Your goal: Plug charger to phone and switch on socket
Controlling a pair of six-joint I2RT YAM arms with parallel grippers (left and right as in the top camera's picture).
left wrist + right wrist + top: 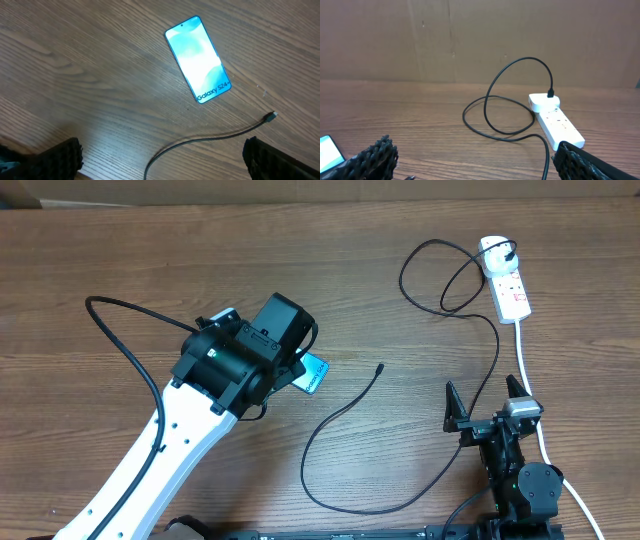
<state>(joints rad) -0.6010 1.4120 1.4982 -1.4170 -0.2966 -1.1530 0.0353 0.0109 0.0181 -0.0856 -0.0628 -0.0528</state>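
Observation:
The phone [198, 59] lies flat on the wooden table, its cyan screen lit and dark text near its lower edge. My left gripper [162, 156] hangs open above the table just short of the phone, holding nothing. The charger [210, 140] runs along the table below its fingers, and the small connector tip [271, 116] lies free to the right of the phone. In the overhead view the charger [345, 502] loops back to its plug in the socket [507, 282] at the far right. My right gripper [483, 402] stands open near the front right, short of the socket [555, 119].
The socket's thick white lead [528, 375] runs down the right side, close past my right arm. The charger forms a loose loop [492, 100] left of the socket. A corner of the phone [329, 152] shows at the right wrist view's left edge. A brown wall backs the table.

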